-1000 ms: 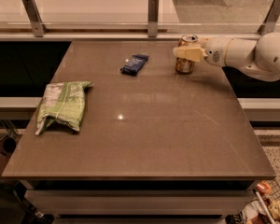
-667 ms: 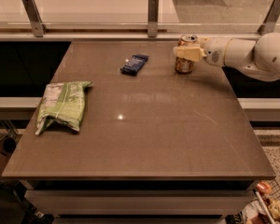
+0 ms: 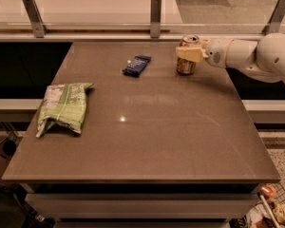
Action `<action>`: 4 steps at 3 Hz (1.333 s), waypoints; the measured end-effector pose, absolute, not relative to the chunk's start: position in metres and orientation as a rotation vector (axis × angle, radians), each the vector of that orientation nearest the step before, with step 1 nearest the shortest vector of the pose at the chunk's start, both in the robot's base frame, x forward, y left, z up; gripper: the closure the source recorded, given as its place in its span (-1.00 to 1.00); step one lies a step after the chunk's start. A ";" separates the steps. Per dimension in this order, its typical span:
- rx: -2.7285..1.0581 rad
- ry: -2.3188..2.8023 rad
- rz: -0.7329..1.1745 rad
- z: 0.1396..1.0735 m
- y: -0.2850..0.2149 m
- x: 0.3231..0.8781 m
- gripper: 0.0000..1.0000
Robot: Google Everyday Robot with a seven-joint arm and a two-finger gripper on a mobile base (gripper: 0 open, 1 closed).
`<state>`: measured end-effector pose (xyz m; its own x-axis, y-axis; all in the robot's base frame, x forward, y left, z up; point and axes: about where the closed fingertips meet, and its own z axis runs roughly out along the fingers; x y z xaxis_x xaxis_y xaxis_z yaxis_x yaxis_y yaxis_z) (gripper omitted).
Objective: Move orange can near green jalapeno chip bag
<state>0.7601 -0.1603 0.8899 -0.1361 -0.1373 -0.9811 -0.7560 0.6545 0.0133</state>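
Observation:
The orange can (image 3: 185,67) stands upright at the far right of the brown table (image 3: 147,141), its silver top showing. My gripper (image 3: 187,54) reaches in from the right at the end of the white arm (image 3: 247,53), and its tan fingers (image 3: 190,53) are closed around the can's upper half. The can's base looks to be on or just above the tabletop. The green jalapeno chip bag (image 3: 62,107) lies flat near the table's left edge, far from the can.
A flat dark blue packet (image 3: 136,65) lies at the back middle of the table, left of the can. A glass rail with metal posts (image 3: 155,15) runs behind the table. Some objects sit in a wire basket at bottom right (image 3: 273,208).

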 end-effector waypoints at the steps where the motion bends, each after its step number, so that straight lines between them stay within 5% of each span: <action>1: -0.761 1.651 0.634 0.895 -0.155 0.759 1.00; 4: -0.843 1.584 0.688 0.942 -0.117 0.711 1.00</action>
